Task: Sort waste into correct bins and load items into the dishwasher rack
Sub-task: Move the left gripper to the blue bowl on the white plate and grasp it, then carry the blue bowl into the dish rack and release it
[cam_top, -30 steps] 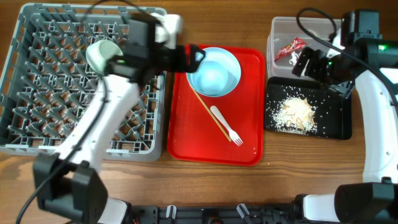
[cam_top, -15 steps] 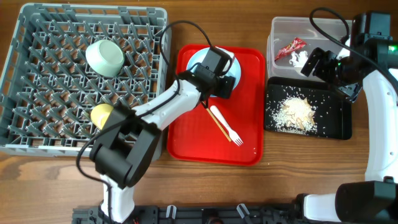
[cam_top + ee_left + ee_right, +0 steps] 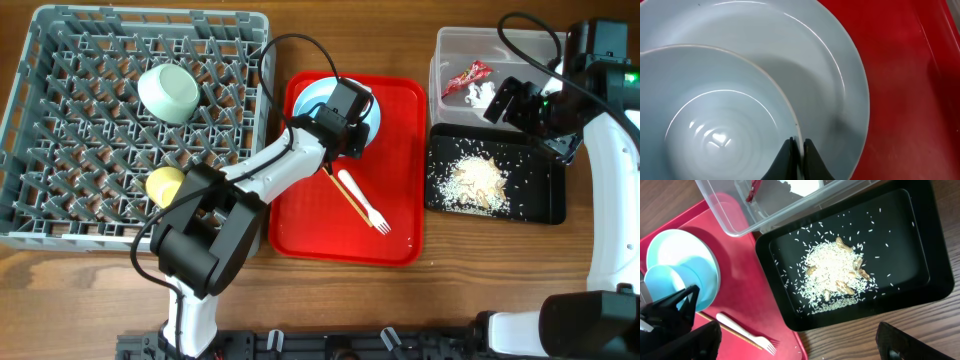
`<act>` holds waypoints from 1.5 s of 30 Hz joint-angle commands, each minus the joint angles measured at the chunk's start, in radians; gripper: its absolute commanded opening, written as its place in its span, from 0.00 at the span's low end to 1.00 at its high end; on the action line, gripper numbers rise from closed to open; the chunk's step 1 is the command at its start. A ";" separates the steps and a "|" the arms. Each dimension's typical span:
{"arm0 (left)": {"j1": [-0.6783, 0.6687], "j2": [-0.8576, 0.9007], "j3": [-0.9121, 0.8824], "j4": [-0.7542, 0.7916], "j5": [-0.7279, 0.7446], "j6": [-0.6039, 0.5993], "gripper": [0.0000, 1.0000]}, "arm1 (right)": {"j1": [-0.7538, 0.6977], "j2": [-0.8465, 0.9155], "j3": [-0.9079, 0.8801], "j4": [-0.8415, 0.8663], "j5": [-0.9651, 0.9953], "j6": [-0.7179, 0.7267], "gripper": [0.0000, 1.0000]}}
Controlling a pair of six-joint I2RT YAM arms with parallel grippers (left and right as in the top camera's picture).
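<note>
Fork and chopstick: the white fork [image 3: 366, 205] and the wooden chopstick [image 3: 355, 208] lie close together on the red tray [image 3: 300, 235], on its side nearest the robot. Neither is loaded yet.
Food scraps: the rice scraps [image 3: 478, 182] lie heaped in the black tray [image 3: 540, 200], to the right of the red tray.
Left end effector [image 3: 799, 142]: the two fingers are almost together, with the rim of the pale blue bowl [image 3: 715, 125] between them. I judge that it is clamped on this rim.
Bowl: it is over the pale blue plate [image 3: 830, 75], at the far end of the red tray. I cannot tell if it rests there or is a little lifted.
Right end effector [image 3: 512, 103]: the fingers are wide apart and hold nothing. It hangs over the border of the black tray and the clear tub [image 3: 445, 45].
Rack: the dishwasher rack [image 3: 40, 230] on the left holds the yellow-green bowl [image 3: 165, 183] and a pale cup [image 3: 167, 92].
Tub: farthest away, it contains the red wrapper [image 3: 467, 77] and the white tissue [image 3: 482, 93].
Risk of slip: only the fingertips pinch a thin, smooth rim, so the bowl may swing or slide out and drop onto the plate.
Risk of collision: a hanging bowl may strike the rack wall or the pegs on the way in.
Risk of dragging: a low lift may push the plate against the chopstick.
</note>
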 commanded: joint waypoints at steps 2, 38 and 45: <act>0.000 -0.048 -0.001 -0.007 -0.004 -0.006 0.04 | -0.003 -0.009 0.000 -0.011 0.018 -0.002 1.00; 0.882 -0.153 -0.001 0.103 1.336 -0.335 0.04 | -0.003 -0.009 0.000 -0.014 0.018 -0.001 1.00; 0.881 -0.153 -0.001 0.116 1.336 -0.336 0.04 | -0.003 -0.009 0.000 -0.017 0.018 -0.001 1.00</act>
